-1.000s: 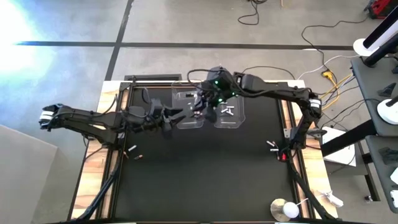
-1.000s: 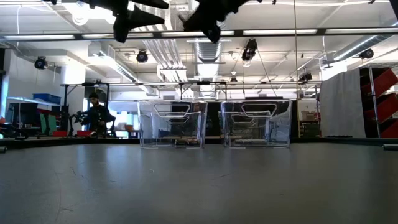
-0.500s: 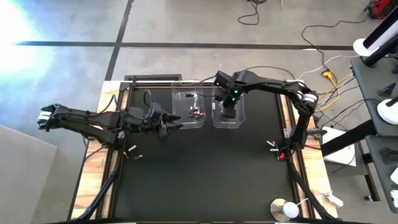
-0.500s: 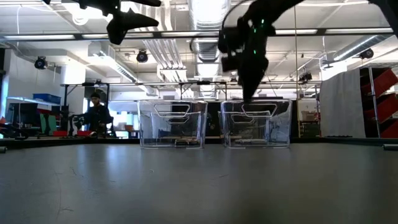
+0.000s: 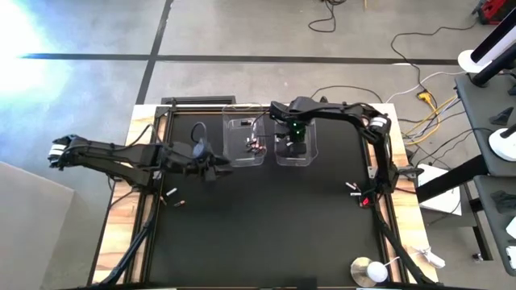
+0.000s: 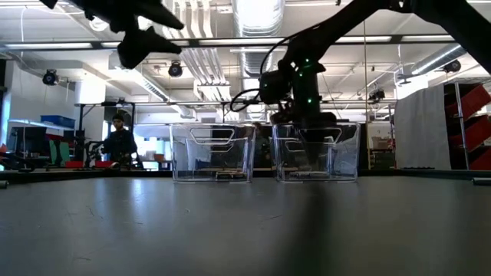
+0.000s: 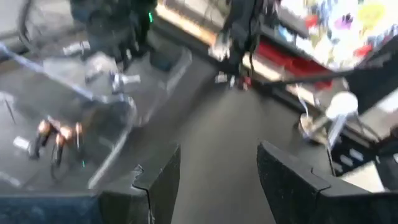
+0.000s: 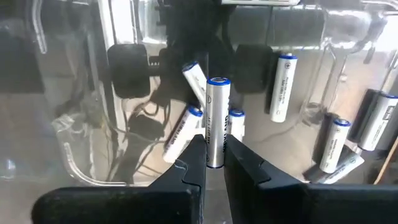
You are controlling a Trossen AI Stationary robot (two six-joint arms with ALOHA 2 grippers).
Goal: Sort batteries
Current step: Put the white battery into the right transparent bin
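Two clear tubs stand side by side at the table's far edge. The left tub (image 5: pixel 244 141) holds dark batteries with reddish marks (image 5: pixel 255 146). The right tub (image 5: pixel 306 153) holds several white batteries with blue ends (image 8: pixel 283 87) lying on its floor. My right gripper (image 8: pixel 216 149) reaches down into the right tub (image 6: pixel 345 153) and is shut on one white battery (image 8: pixel 216 112). My left gripper (image 7: pixel 216 152) is open and empty. It hovers high over the table, left of the left tub (image 5: pixel 216 167). My right gripper pinches the white battery by one end (image 8: pixel 216 142) between its two fingertips (image 8: pixel 198 152), coming from above and pointing down. The battery runs on in line with the fingers, its blue-capped end farthest from them, inside the right tub. Whether it touches the tub's floor, I cannot tell.
A few loose batteries lie on the black mat near its left edge (image 5: pixel 172 196), and a few more near the right edge (image 5: pixel 353 189). A white round object (image 5: pixel 371 271) sits at the near right corner. The mat's middle is bare. A person (image 6: pixel 119 142) stands far off in the room.
My right gripper has swung from above the left tub toward the table's right and come down into the right tub, carrying the white battery. My left gripper has drawn back a little toward the table's left, still open.
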